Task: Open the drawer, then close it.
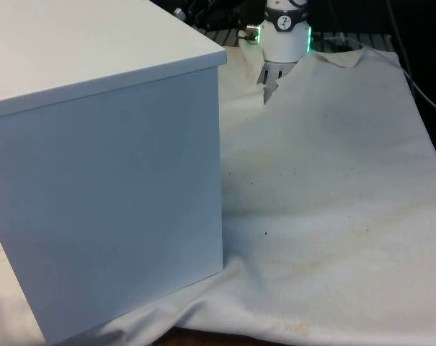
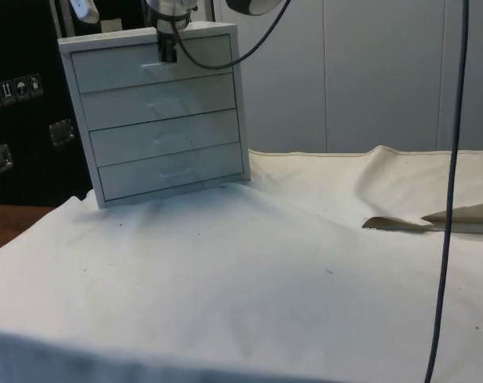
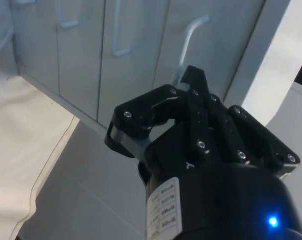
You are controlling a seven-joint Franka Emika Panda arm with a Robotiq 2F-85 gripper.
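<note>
Worktop (image 2: 249, 287) under a white cloth (image 1: 333, 187) is the biggest thing I have on screen, the cloth creased, with a fold lying towards the side view's right edge. On it stands the white chest of drawers (image 2: 157, 112), upright. In the front view I get its top and one plain panel at the front view's left (image 1: 109, 187); in the side view it turns its four drawer fronts to that camera. The four drawers are stacked one above another, each wider than it is tall, with a pale bar handle running along the width of each front. All four fronts sit flush as far as I can see, so I read nothing of any contents. The top drawer (image 2: 153, 65) is the one at hand: the end effector (image 2: 168, 54) hangs in front of it, at its handle (image 3: 189, 42). From the wrist I see the black fingers (image 3: 196, 85) drawn close together with their tips right at that handle; I cannot tell whether they pinch it. A dark cable (image 2: 449, 199) hangs down the side view's right. A small white label on the wrist housing carries print I cannot read.
</note>
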